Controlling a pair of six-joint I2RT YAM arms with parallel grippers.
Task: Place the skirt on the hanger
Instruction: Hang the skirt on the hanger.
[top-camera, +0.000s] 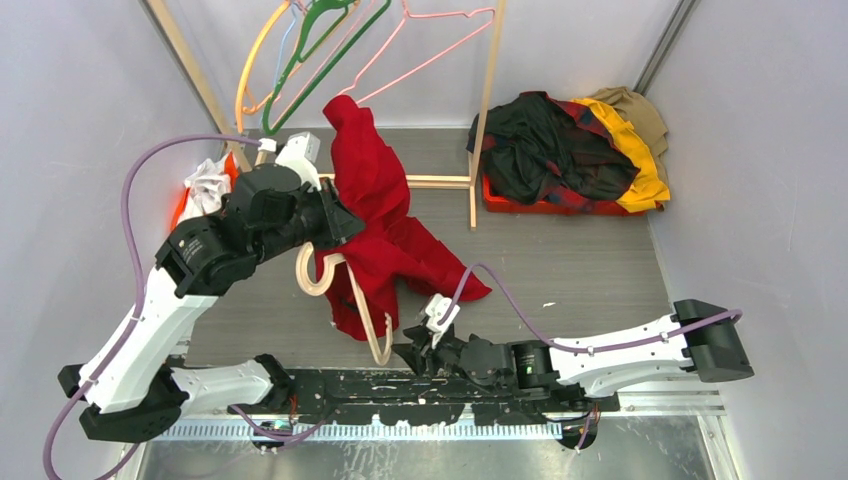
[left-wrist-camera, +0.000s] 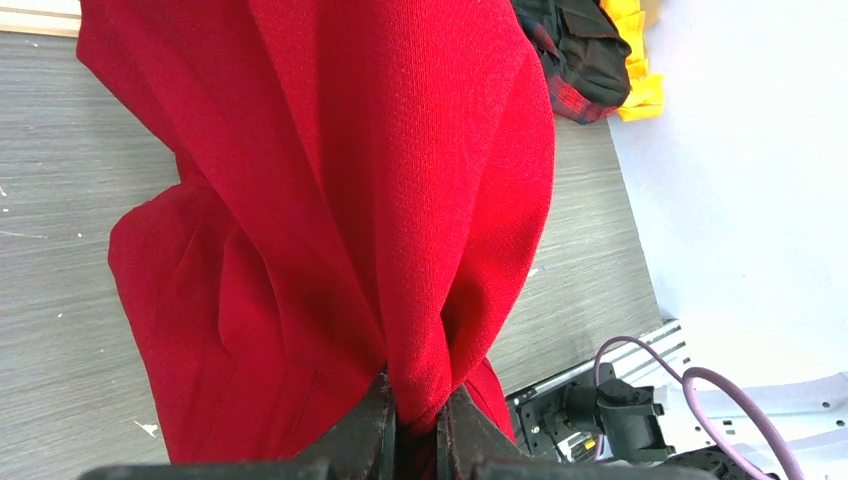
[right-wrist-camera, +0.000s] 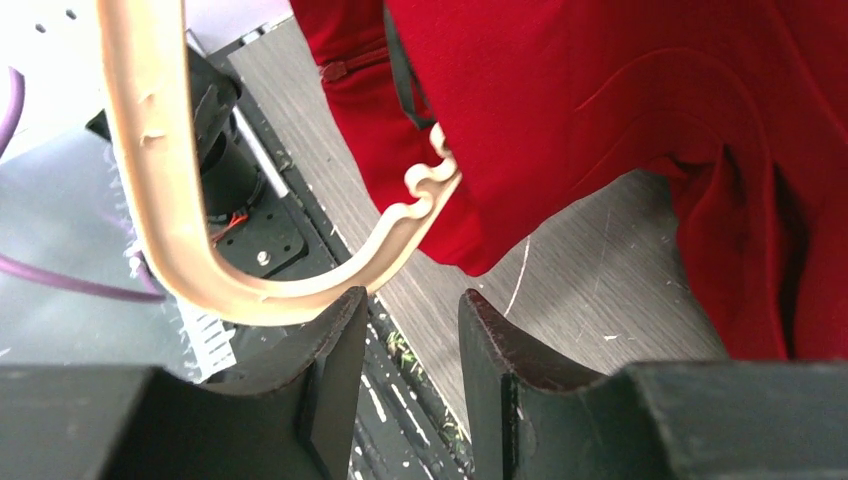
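The bright-red skirt (top-camera: 375, 190) hangs bunched from my left gripper (top-camera: 345, 222), its lower folds hanging above the grey table. In the left wrist view the left gripper (left-wrist-camera: 415, 408) is shut on a fold of the skirt (left-wrist-camera: 350, 150). The cream hanger (top-camera: 380, 345) lies partly under the skirt, with its hook beside the left gripper. My right gripper (top-camera: 408, 352) is low at the near edge by the hanger's end. In the right wrist view the right gripper (right-wrist-camera: 410, 310) is open and empty. The hanger's curved arm (right-wrist-camera: 160, 200) passes just above the left finger, and the skirt (right-wrist-camera: 600, 100) is beyond.
A wooden rack (top-camera: 487, 110) stands at the back with a green hanger (top-camera: 300, 70) and a pink hanger (top-camera: 430, 45). A pile of dark plaid and yellow clothes (top-camera: 570, 150) fills a red tray (top-camera: 540, 207) at the back right. White and orange items (top-camera: 205, 185) lie at the left.
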